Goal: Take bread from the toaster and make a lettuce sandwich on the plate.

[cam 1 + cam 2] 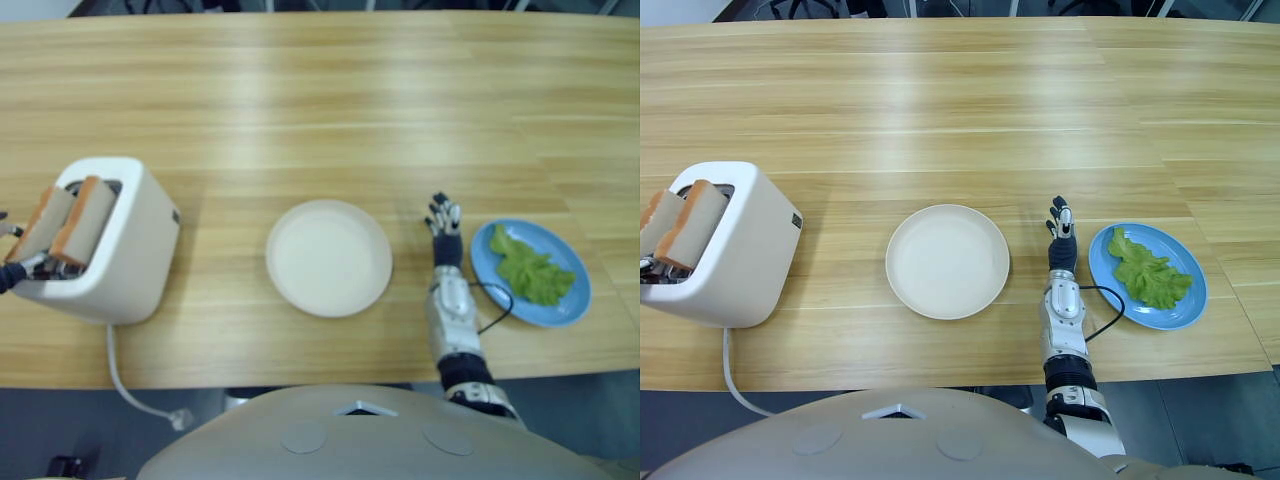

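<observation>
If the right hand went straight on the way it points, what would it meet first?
Likely nothing: the right hand points away from the robot between the cream plate and the blue plate, with only bare table ahead.

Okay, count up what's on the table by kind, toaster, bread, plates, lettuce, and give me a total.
Toaster: 1
Bread slices: 2
Plates: 2, one cream plate and one blue plate
Lettuce leaf: 1
Total: 6

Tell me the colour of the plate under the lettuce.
Blue; the plate shows best in the right eye view.
</observation>
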Tool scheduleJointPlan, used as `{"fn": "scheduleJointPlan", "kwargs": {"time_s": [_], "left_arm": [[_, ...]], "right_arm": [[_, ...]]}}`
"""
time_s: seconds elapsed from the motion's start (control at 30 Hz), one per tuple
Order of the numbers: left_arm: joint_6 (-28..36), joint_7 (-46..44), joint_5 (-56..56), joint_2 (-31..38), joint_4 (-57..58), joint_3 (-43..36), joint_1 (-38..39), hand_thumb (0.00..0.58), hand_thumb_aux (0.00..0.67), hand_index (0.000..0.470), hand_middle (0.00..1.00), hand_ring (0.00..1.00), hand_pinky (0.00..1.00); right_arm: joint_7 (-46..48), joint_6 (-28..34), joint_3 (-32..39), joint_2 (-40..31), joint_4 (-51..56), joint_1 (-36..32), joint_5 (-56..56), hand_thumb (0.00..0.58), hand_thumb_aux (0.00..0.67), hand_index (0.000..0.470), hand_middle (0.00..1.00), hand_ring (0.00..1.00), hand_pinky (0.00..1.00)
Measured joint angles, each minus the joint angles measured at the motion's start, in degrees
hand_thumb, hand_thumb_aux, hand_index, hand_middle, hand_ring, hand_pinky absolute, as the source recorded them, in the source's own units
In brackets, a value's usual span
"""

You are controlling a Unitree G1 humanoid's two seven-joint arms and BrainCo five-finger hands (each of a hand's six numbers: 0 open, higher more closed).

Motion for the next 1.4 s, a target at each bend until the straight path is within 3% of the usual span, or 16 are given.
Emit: {"fn": "scheduleJointPlan", "kwargs": {"time_s": [0.53, 0.6, 0.77, 0.97, 1.17, 1.27, 1.4], "left_arm": [[-2.5, 4.7, -2.0, -1.9, -5.4, 2.4, -6.0, 0.580, 0.670, 0.460, 0.00, 0.00, 0.00], [-2.5, 4.9, -3.8, -2.8, -7.0, 3.2, -7.5, 0.580, 0.670, 0.460, 1.00, 1.00, 1.00], [-0.2, 3.3, -12.7, -5.3, -11.7, 5.1, -13.0, 0.580, 0.670, 0.460, 1.00, 1.00, 1.00], [16.8, -2.4, -40.6, -9.6, -16.9, 9.9, -26.2, 0.580, 0.670, 0.460, 1.00, 1.00, 1.00], [31.7, 0.2, -64.0, -10.2, -20.6, 13.6, -37.1, 0.580, 0.670, 0.460, 1.00, 1.00, 1.00], [35.3, 3.4, -70.2, -12.9, -22.6, 8.9, -39.4, 0.580, 0.670, 0.460, 1.00, 1.00, 1.00], [36.9, 6.4, -69.9, -18.2, -25.1, -9.2, -37.9, 0.580, 0.670, 0.460, 1.00, 1.00, 1.00]], "right_arm": [[-0.2, 0.0, 0.0, 0.1, 0.0, 0.1, -0.1, 0.000, 0.000, 0.000, 0.00, 0.00, 0.00], [-0.2, 0.0, 0.0, 0.1, 0.1, 0.1, -0.1, 0.000, 0.000, 0.000, 0.00, 0.00, 0.00], [-0.3, -0.1, 0.0, 0.3, 0.3, 0.1, -0.3, 0.000, 0.000, 0.000, 0.00, 0.00, 0.00], [-0.6, -0.2, 0.1, 0.8, 0.9, -0.2, -0.3, 0.000, 0.000, 0.000, 0.00, 0.00, 0.00], [-1.0, -0.3, 0.0, 0.9, 1.8, -0.5, -0.3, 0.000, 0.000, 0.000, 0.00, 0.00, 0.00], [-1.2, -0.2, 0.0, 0.9, 2.1, -0.6, -0.4, 0.000, 0.000, 0.000, 0.00, 0.00, 0.00], [-1.3, -0.2, 0.1, 0.9, 2.6, -1.3, -0.6, 0.000, 0.000, 0.000, 0.00, 0.00, 0.00]]}}
